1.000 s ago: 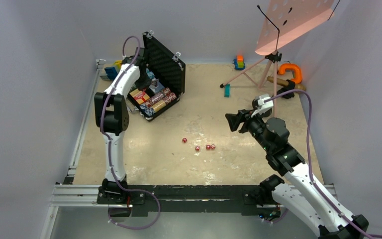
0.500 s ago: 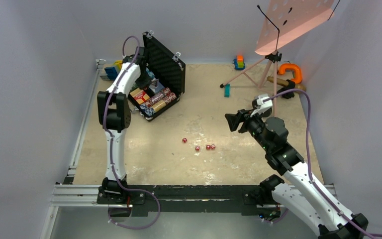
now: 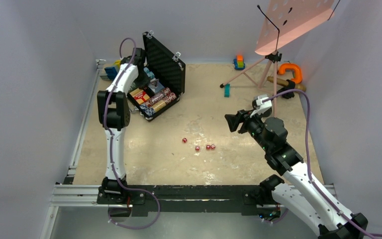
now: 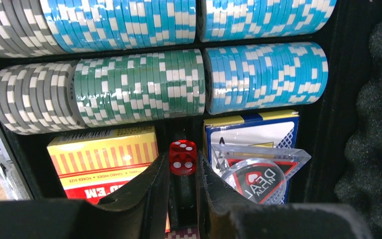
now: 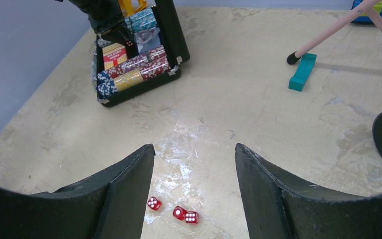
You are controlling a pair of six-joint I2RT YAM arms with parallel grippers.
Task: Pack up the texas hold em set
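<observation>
The briefcase was seen open at the far left of the table, with its foam-lined lid raised upright behind the tray. Inside, poker chips were laid on their sides in rows: blue chips, green chips and grey chips. Below them an orange-red card box and a blue card box were set side by side. A dealer button in a clear case was lying over the blue one. One red die was pinched between the fingers of the left gripper and held over the gap between the two card boxes. Whether it touched the tray could not be told.

Four more dice were scattered in a loose line near the middle of the table, well apart from the briefcase. The right gripper was spread wide with nothing in it, hanging above the table near those dice. Far back on the right a pink music stand was set, with a teal block just beside one of its feet.
</observation>
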